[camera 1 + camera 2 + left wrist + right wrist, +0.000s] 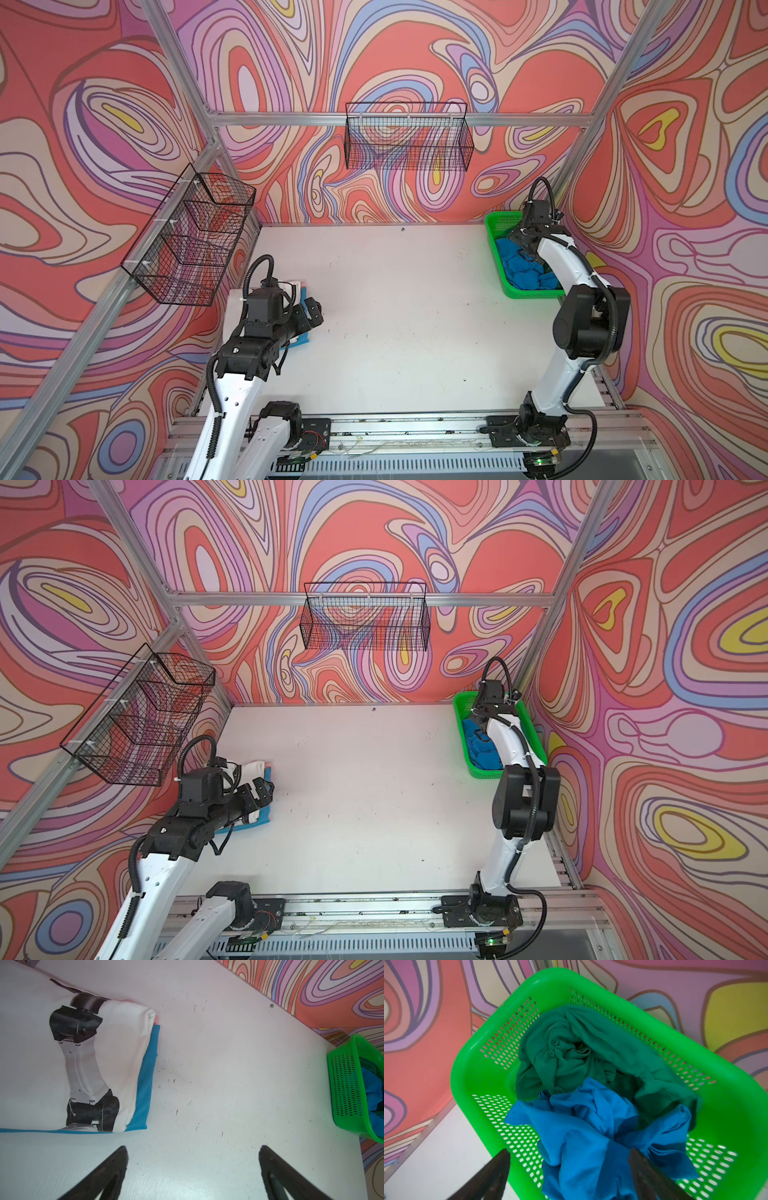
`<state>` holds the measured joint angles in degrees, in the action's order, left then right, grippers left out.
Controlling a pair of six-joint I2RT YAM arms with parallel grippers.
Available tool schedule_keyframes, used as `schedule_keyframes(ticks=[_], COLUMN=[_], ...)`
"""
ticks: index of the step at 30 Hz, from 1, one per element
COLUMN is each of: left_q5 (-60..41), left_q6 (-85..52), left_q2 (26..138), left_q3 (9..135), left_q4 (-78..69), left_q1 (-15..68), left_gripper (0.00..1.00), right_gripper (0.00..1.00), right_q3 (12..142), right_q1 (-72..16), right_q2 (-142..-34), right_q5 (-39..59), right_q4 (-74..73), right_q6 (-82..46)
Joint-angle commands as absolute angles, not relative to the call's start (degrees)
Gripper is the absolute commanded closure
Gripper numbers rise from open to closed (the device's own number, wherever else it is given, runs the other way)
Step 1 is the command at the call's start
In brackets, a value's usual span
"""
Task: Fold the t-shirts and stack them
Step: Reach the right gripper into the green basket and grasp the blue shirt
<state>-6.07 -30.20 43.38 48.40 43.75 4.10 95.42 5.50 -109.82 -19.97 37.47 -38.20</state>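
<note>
Step in hand: by my judgement, taking the next shirt out of the basket point(467, 1057).
Right gripper point(569, 1151): over the basket, jaws wide apart on either side of the blue shirt point(591, 1118), not closed on it.
Blue shirt: crumpled, on top at one end of the basket, partly overlapping the dark green shirt point(571, 1047).
Dark green shirt: bunched up, filling the rest of the basket.
Left gripper point(193, 1147): jaws wide, holding nothing, over bare table point(228, 1064) near the stack.
Stack: folded white shirt point(120, 1043) lying on the lighter blue shirt point(145, 1084).
Doing it well: pinch one raised fold of blue cloth only, then lift straight up past the rim.
Risk: the green shirt may drag along, and the light basket may shift.
</note>
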Motion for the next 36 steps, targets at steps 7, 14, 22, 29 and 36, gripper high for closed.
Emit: schedule_keyframes(ticks=[7,14,22,29,36], left_q5=[-8.2,-8.7,-9.1,-9.3,-9.7], left_q6=[-30.1,-30.2,-30.1,-30.0,-30.0], left_q2=[44.8,44.7,45.5,45.7,45.5], left_q3=[47.7,47.5,47.6,47.6,47.5], left_q4=[45.6,45.2,45.5,45.4,45.3], left_q1=[4.4,4.4,4.4,4.4,4.4], left_gripper=[0.00,0.00,0.00,0.00,0.00], right_gripper=[0.15,0.38,0.90,1.00,1.00], right_q3=[98.2,97.4,94.8,91.9,94.8], right_q1=[6.8,7.4,7.4,7.3,7.3], right_q2=[-119.1,-121.6,-114.6,-102.1,-94.3], right_q5=[-15.0,-12.4,-11.7,-11.3,-8.7], right_q4=[39.5,37.5,35.9,34.2,34.7], right_q6=[-42.6,-42.3,-43.0,-45.6,-46.2])
